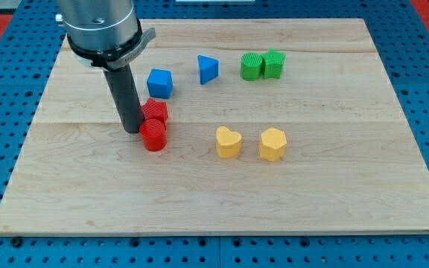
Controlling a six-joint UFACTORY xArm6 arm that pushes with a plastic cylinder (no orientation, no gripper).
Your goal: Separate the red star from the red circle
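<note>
My tip (132, 130) touches the red circle's (153, 136) left, red star (155, 112) adjoining; no end effector fitted.

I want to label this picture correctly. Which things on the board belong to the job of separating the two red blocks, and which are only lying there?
Belongs to the job:
- red star
- red circle, touching the star
- my tip, just at their left in the view

Only lying about:
- blue cube
- blue triangle
- two green blocks
- yellow heart
- yellow hexagon
</note>
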